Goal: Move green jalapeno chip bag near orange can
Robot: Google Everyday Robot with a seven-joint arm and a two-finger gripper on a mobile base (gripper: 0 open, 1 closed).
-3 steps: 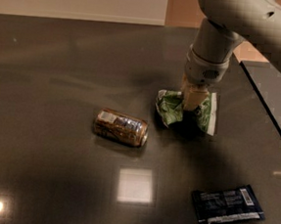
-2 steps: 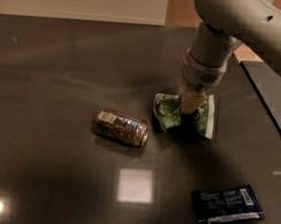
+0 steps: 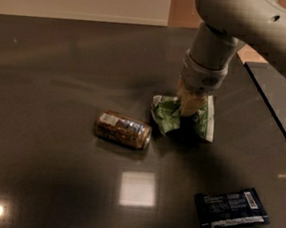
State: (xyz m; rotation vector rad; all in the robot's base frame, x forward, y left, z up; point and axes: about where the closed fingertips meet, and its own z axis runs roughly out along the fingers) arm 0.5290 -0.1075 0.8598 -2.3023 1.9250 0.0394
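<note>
The green jalapeno chip bag point(image 3: 169, 114) lies crumpled on the dark table, its white edge at the right. My gripper point(image 3: 189, 106) comes down from the arm at the upper right and is opening over the middle of the bag. The orange can point(image 3: 123, 130) lies on its side just left of the bag, a small gap between them. The part of the bag under the gripper is hidden.
A dark navy packet point(image 3: 231, 209) lies at the front right. The table's right edge point(image 3: 275, 112) runs diagonally past the bag, with a lower dark surface beyond it. A pale wall stands behind the table. Bright light reflections show on the tabletop in front of the can.
My gripper has slid left with the green bag, bringing the bag's left end closer to the can. The can and the navy packet have not moved.
</note>
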